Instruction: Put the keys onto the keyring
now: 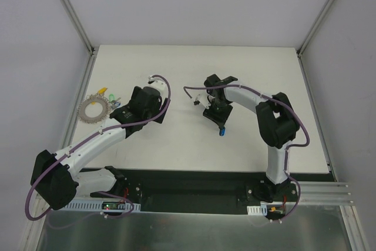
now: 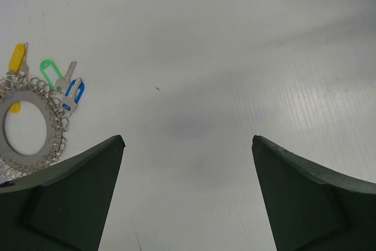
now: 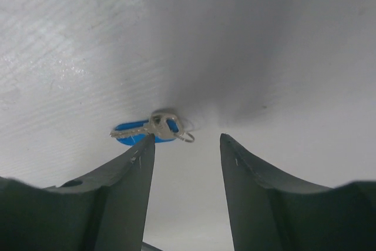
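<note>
From above, we see the keyring (image 1: pixel 94 109) lying flat near the left edge of the white desk (image 1: pixel 194 63). A small cluster of keys (image 1: pixel 109 97) sits at its far right rim. The left claw (image 1: pixel 119 111) is just to the right of the ring, well above the desk.

That overhead view is too small to show the ring's rim or the claw's opening, but the left wrist view shows both. There the rim is lined with many small wire loops. A yellow-headed key (image 2: pixel 17 57) touches the ring's far edge, and a green-headed one (image 2: pixel 50 70) and a blue-headed one (image 2: pixel 73 92) lie fanned just beside it. We cannot tell whether any of them is threaded onto a loop. The two dark fingers stand wide apart with only bare desk between them, and the ring lies outside the gap, by the finger on the view's left.

Well apart from this group, near the middle of the desk, the overhead view shows the right claw (image 1: pixel 219 124) pointing down, with a speck of blue just at its near side. The right wrist view shows this to be a loose blue key (image 3: pixel 147 130) with a silver blade and a small wire loop, lying flat on the desk. The right claw's fingers are parted and grip nothing. The key lies just past the tip of the finger on the view's left, and its wire loop reaches toward the gap.
</note>
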Controlling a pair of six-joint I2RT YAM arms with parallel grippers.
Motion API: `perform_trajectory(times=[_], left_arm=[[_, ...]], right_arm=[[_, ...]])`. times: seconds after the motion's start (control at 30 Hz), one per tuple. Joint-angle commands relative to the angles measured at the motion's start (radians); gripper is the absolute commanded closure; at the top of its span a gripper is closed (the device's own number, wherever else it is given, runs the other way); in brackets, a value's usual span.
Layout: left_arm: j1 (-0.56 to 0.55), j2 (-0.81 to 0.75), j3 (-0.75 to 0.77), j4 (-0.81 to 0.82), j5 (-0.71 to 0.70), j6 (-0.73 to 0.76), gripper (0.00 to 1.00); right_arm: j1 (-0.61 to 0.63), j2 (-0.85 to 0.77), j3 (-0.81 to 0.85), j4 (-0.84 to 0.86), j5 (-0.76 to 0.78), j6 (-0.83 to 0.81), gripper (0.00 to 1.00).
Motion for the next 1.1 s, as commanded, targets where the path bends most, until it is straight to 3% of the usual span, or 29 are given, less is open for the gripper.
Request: perform_trajectory(times=[0.0,0.27,0.4,0.8,1.07], left_arm=[[0.012,-0.003,-0.008,0.018,-0.005,0.005,0.09],[0.012,0.006,-0.005,0.018,-0.004,0.005,0.09],[0.012,0.012,-0.003,0.018,0.001,0.005,0.09],[0.012,0.015,0.0,0.016,0.035,0.002,0.09],[0.01,0.012,-0.005,0.015,0.044,-0.001,0.09]], right_arm=[[0.011,0.043,0.069,-0.008,0.012,-0.044,0.5],[0.011,0.072,0.095,-0.071,0.013,-0.061,0.53],[0.008,0.054,0.068,-0.088,-0.01,-0.049,0.64],[-0.032,-0.072,0.008,-0.033,-0.146,0.028,0.6],[-0.06,-0.069,-0.05,0.005,-0.181,0.053,0.61]])
